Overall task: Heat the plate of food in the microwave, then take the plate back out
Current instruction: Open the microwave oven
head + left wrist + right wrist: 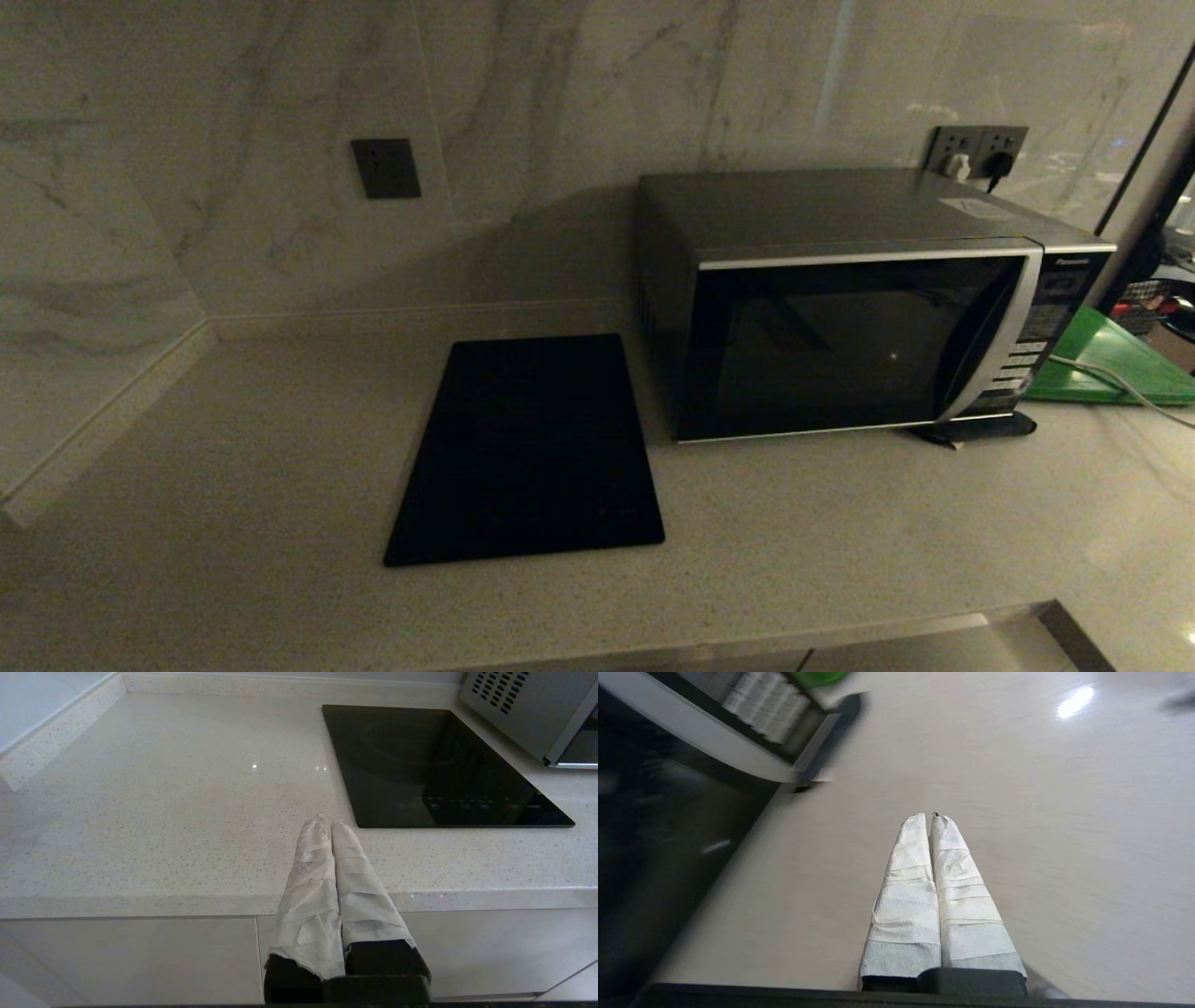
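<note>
The large boxy silver-grey microwave (859, 308) with dark glass door is sitting at the centre right of the head view on the pale speckled stone countertop (233, 485), door closed, just right of the flat black rectangular cooktop slab (527, 448). The pale lilac plate of food is not showing in any view; judging by the task, it may be sitting behind the dark glass, but the glass is revealing nothing inside. A flat green board (1111, 359) is lying at the right edge, partly cut off, with a white cable crossing it. The left gripper (329, 822), wrapped in white tape, is hanging before the counter edge at the lower centre of its wrist view, fingers pressed together and holding nothing. The right gripper (930, 816), likewise taped, is hovering over bare countertop near the microwave's lower front corner, fingers together and empty; its view is smeared, so details there are hard to make out. Neither arm is appearing in the head view. The curved silver handle band (1004, 327) is probably the place to take hold: rigid, smooth, likely slippery. The plate would likely be stiff, breakable and best gripped at its rim, kept level.
</note>
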{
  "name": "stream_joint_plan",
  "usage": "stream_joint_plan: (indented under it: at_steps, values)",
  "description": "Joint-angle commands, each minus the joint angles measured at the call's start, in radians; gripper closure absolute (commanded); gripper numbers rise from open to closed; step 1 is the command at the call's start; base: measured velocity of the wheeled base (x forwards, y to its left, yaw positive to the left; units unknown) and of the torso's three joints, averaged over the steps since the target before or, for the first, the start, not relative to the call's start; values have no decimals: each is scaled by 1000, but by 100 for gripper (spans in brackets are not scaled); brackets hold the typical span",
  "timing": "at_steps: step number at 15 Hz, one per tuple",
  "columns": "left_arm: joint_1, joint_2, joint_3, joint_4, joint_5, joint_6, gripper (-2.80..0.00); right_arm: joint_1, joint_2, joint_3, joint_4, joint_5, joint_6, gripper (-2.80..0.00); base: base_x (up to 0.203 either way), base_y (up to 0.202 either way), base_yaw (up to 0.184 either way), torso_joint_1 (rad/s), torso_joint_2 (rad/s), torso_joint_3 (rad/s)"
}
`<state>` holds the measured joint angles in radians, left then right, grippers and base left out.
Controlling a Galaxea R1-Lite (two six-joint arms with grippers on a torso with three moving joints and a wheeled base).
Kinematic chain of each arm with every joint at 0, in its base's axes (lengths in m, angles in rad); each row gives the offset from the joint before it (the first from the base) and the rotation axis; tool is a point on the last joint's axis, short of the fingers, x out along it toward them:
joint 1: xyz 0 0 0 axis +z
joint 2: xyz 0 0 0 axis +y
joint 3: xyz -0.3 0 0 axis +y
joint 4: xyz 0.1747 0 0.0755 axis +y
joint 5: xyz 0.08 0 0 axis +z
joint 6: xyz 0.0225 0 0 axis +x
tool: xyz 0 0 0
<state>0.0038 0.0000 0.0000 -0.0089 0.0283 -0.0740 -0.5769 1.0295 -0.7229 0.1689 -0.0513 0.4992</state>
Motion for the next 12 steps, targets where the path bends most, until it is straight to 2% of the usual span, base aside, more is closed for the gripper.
stream_joint_plan:
  at_steps: [1, 3, 5, 7, 11, 12]
  values:
    - [1, 2, 0, 0, 1, -1, 0, 215, -238, 73, 21, -334, -9, 0, 0, 0, 0, 0, 0, 0]
    - [1, 2, 0, 0, 1, -1, 0, 353, -344, 92, 50, -458, -85, 0, 0, 0, 0, 0, 0, 0]
    - [1, 2, 0, 0, 1, -1, 0, 409, -434, 96, 58, -494, -165, 0, 0, 0, 0, 0, 0, 0]
    - [1, 2, 0, 0, 1, -1, 0, 448, -538, 98, 61, -492, -230, 0, 0, 0, 0, 0, 0, 0]
    - [1, 2, 0, 0, 1, -1, 0, 508, -744, 100, 63, -424, -381, 0, 0, 0, 0, 0, 0, 0]
    - [1, 2, 0, 0, 1, -1, 0, 514, -750, 83, 60, -411, -394, 0, 0, 0, 0, 0, 0, 0]
